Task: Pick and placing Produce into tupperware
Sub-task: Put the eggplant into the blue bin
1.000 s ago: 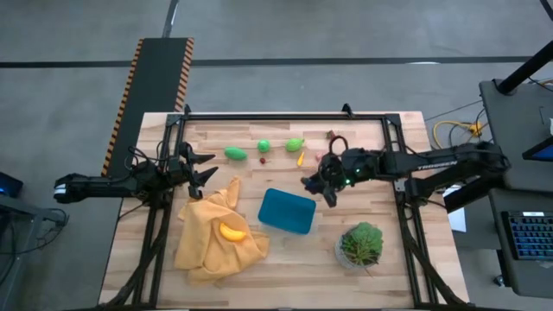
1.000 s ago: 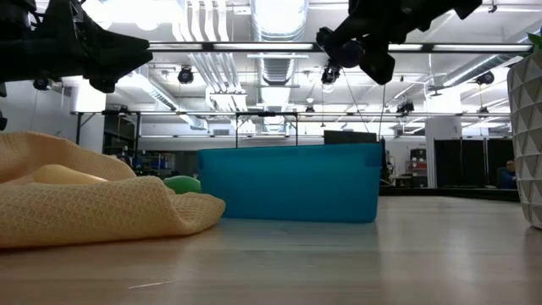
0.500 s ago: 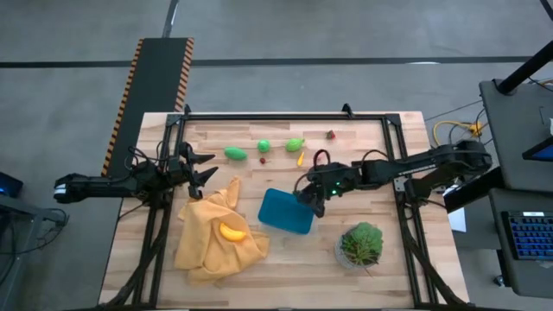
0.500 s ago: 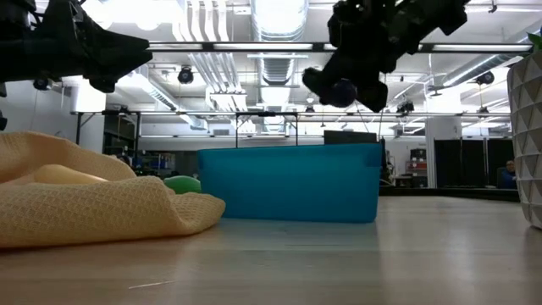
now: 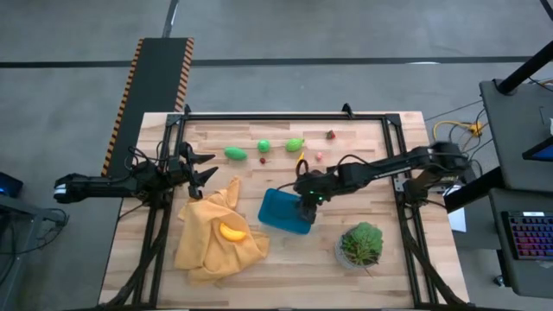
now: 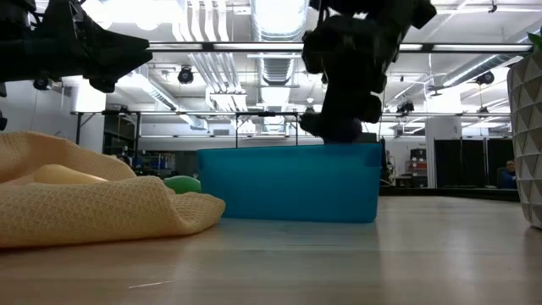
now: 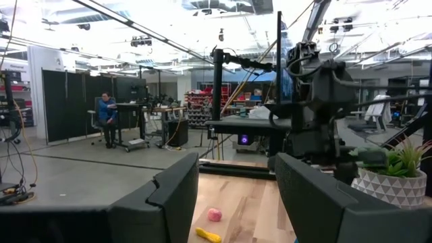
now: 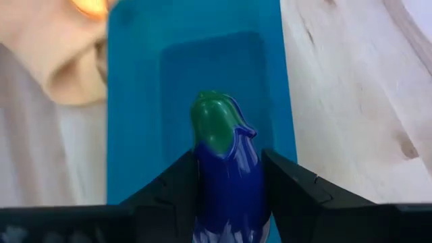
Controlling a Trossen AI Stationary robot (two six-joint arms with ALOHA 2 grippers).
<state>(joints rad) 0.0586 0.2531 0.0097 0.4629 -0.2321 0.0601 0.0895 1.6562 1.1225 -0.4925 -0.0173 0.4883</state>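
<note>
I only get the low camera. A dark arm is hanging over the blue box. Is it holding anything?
Observer: Yes. The right gripper is shut on a purple eggplant with a green cap.
Operator: Is it really over the box?
Observer: Yes. From above, the gripper sits over the right end of the tupperware.
Operator: Is the box empty?
Observer: The wrist view shows only bare blue floor under the eggplant.
Operator: What's the other arm doing?
Observer: The left gripper waits open at the table's left edge, beside the yellow cloth.
</note>
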